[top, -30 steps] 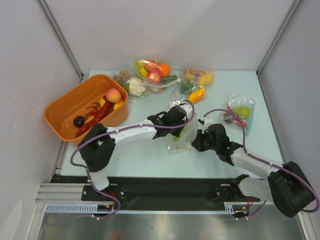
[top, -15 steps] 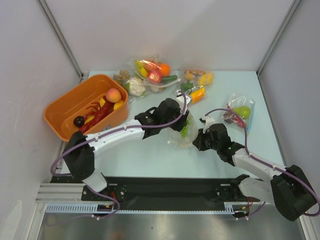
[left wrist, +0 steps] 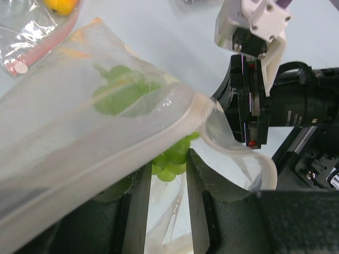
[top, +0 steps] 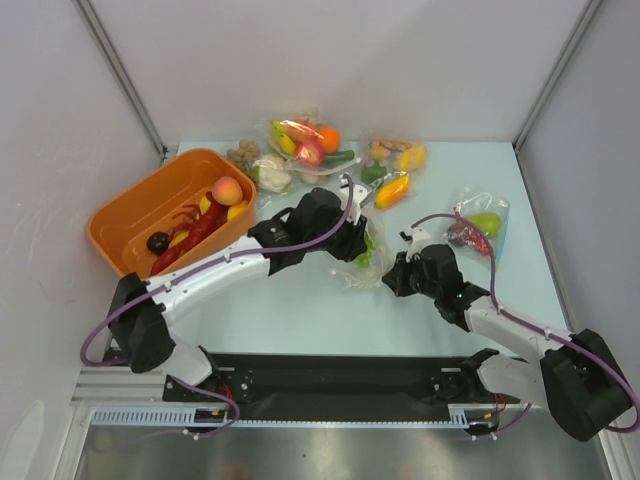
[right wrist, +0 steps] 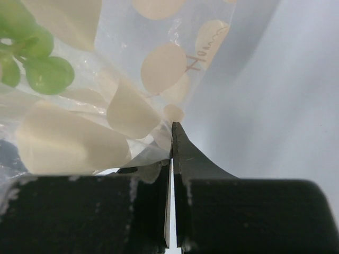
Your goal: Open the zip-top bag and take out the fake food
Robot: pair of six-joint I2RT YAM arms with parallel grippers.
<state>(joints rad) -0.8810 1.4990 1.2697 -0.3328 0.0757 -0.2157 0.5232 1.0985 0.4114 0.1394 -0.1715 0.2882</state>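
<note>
A pale blue-green table (top: pixel 300 315) sits between plain white walls (top: pixel 330 60) with metal posts in the corners. Near its middle, the zip-top bag (top: pixel 372 272) hangs crumpled between both arms. The right gripper (right wrist: pixel 171 138) is closed tight, pinching the bag's edge. The left gripper (top: pixel 357 243), jaws narrow, grips the grape bunch (left wrist: pixel 170 161) at the bag's mouth. An orange bin (top: pixel 125 205) at the left holds the lobster (top: pixel 190 235) and peach (top: pixel 227 190). Other filled bags (top: pixel 305 140) lie along the back.
</note>
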